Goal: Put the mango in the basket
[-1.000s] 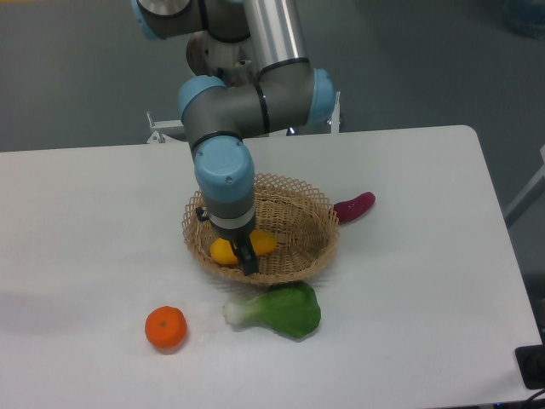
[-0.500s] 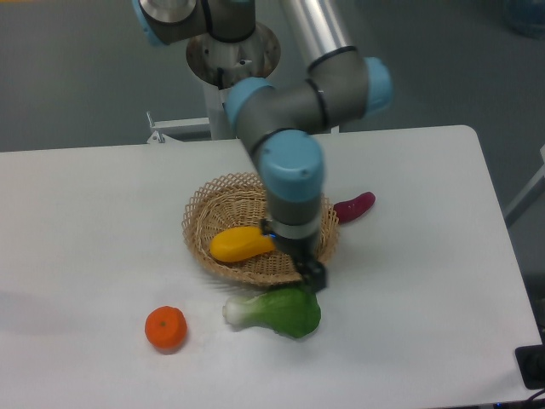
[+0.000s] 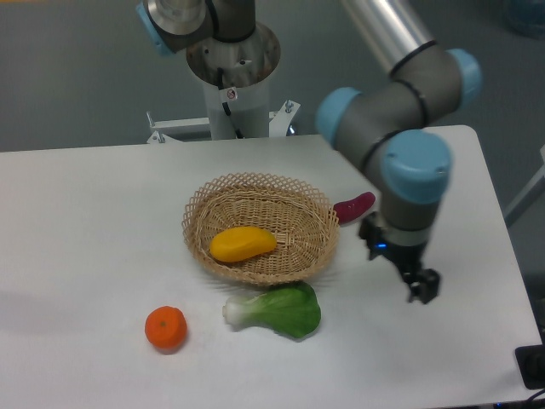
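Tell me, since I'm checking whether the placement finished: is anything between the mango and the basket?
Nothing visible. The smooth yellow-orange mango already lies inside the shallow tan wicker basket. The gripper is off to the basket's right, above bare table, holding nothing visible.

basket (image 3: 317, 223) top: open above, mango (image 3: 243, 244) inside | near rim: bok choy (image 3: 278, 310) just beside | right rim: purple eggplant (image 3: 353, 206) close, arm (image 3: 410, 170) over right bench (image 3: 85, 221) | near-left: tangerine (image 3: 165, 327) apart
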Action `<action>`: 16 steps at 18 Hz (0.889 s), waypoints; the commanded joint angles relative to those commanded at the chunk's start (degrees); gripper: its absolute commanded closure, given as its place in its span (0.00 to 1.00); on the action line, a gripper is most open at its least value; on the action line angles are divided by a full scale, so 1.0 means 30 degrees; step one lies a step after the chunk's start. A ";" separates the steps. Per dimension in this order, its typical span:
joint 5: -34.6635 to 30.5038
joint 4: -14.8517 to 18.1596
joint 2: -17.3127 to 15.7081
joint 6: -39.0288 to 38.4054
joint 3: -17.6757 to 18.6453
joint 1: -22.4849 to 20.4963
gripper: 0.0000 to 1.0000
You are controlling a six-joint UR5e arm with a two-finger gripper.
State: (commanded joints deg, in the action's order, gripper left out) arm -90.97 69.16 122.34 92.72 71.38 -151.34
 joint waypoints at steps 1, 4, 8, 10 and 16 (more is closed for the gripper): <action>0.0029 0.0061 0.0147 0.0000 -0.0206 -0.0234 0.00; 0.0146 0.0265 0.0558 0.0059 -0.0704 -0.0763 0.00; 0.0117 0.0559 0.1085 0.0059 -0.1347 -0.0881 0.00; 0.0146 0.0589 0.1233 0.0059 -0.1498 -0.0910 0.00; 0.0117 0.0589 0.1204 -0.0029 -0.1409 -0.0911 0.00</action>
State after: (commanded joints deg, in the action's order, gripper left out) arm -90.62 70.93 125.95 92.64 67.15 -154.07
